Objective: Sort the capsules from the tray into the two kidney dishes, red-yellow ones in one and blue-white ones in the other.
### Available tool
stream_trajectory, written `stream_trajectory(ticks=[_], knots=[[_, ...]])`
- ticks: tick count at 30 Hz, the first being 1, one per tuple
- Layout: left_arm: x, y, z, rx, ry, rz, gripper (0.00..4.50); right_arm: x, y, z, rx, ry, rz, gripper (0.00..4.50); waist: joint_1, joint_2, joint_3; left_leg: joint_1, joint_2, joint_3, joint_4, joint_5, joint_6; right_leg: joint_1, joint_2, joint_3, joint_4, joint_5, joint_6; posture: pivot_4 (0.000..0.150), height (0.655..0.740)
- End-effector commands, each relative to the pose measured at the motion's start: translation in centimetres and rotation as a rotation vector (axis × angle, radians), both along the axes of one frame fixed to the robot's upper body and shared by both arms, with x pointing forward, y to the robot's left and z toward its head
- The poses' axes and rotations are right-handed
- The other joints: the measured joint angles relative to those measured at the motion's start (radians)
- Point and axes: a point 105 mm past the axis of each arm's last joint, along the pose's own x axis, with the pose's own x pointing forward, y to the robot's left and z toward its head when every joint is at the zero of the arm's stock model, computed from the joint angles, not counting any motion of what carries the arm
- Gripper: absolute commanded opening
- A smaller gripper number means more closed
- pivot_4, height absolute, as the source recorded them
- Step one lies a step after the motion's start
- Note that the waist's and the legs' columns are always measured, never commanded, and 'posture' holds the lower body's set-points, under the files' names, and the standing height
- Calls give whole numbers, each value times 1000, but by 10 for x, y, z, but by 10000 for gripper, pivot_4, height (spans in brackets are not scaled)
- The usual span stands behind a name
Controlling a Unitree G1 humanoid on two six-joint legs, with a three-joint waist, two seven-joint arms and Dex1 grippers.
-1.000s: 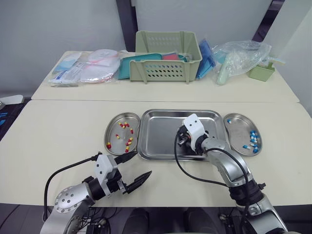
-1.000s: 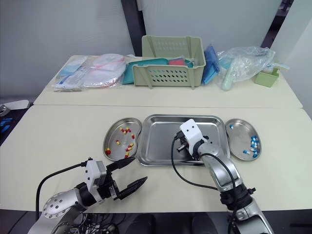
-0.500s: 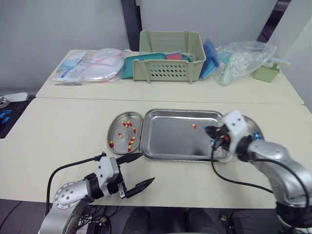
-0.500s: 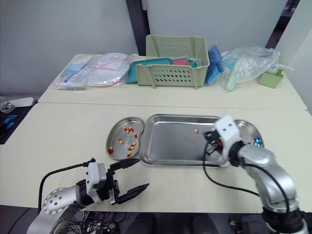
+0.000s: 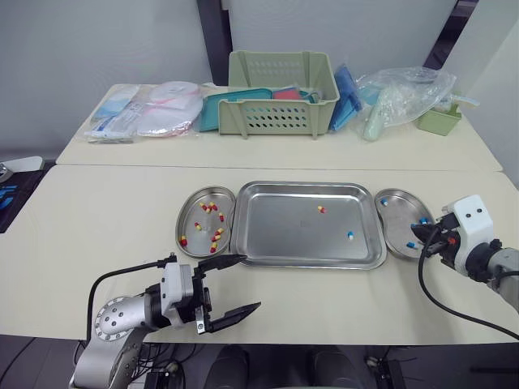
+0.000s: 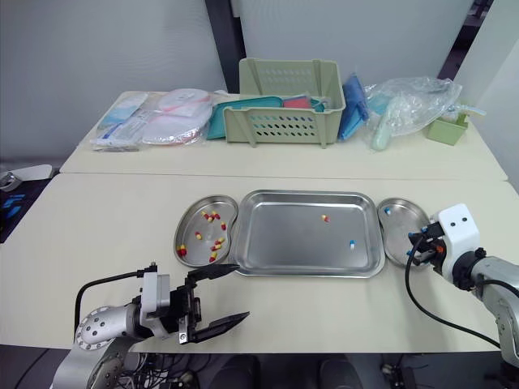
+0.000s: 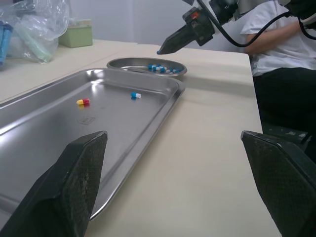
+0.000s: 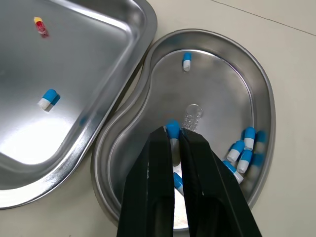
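Note:
The steel tray (image 5: 276, 235) holds one red-yellow capsule (image 5: 321, 209) and one blue-white capsule (image 5: 350, 236). The left kidney dish (image 5: 191, 212) contains several red-yellow capsules. The right kidney dish (image 8: 217, 98) contains several blue-white ones. My right gripper (image 8: 173, 134) hangs over the right dish, shut on a blue-white capsule (image 8: 172, 129) held at its fingertips. My left gripper (image 5: 233, 284) is open and empty, low over the table in front of the tray's near left corner.
A second table behind carries a green basket (image 5: 280, 93), packaged supplies (image 5: 150, 113), a plastic bag (image 5: 401, 93) and a small green box (image 5: 439, 120). A seated person (image 7: 281, 49) shows beyond the table's right end in the left wrist view.
My right gripper has moved from inside the tray rightwards to above the right kidney dish, carrying a blue-white capsule. The left gripper has hardly moved.

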Motion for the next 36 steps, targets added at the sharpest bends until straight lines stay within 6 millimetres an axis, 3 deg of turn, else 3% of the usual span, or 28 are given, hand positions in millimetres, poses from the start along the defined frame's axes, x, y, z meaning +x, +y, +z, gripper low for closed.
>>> stream_trajectory(ticks=[1,10,15,19,24,30,36], knots=[[2,-3,8,-31,-35,-2,45000,3,-9,12,-20,-50,-51,3444,1,0,0,0,0,0,0,0,0,0,0,0,0,0,0,1500,7400],[6,-3,12,-40,-48,32,45000,4,-11,18,-25,-82,-54,27144,1,0,0,0,0,0,0,0,0,0,0,0,0,0,0,1500,7400],[17,17,24,-57,-51,196,45000,2,-13,27,-104,-159,20,42358,1,0,0,0,0,0,0,0,0,0,0,0,0,0,0,1500,7400],[29,52,24,7,37,438,45000,-4,-18,34,-242,-276,122,42358,1,0,0,0,0,0,0,0,0,0,0,0,0,0,0,1500,7400],[36,115,32,81,43,690,45000,-23,-31,31,-253,-225,295,42358,1,0,1,1,0,0,0,0,0,1,0,0,0,0,0,1500,7400],[22,191,22,201,113,903,45000,-62,-67,16,-209,-3,377,43737,1,-2,2,3,0,0,-1,0,0,4,0,-1,-2,0,0,1500,7400],[-6,221,-9,273,272,944,45000,-82,-89,-1,-244,84,374,43737,-1,-3,3,4,0,1,-1,0,0,4,0,0,-2,0,0,1500,7400]])
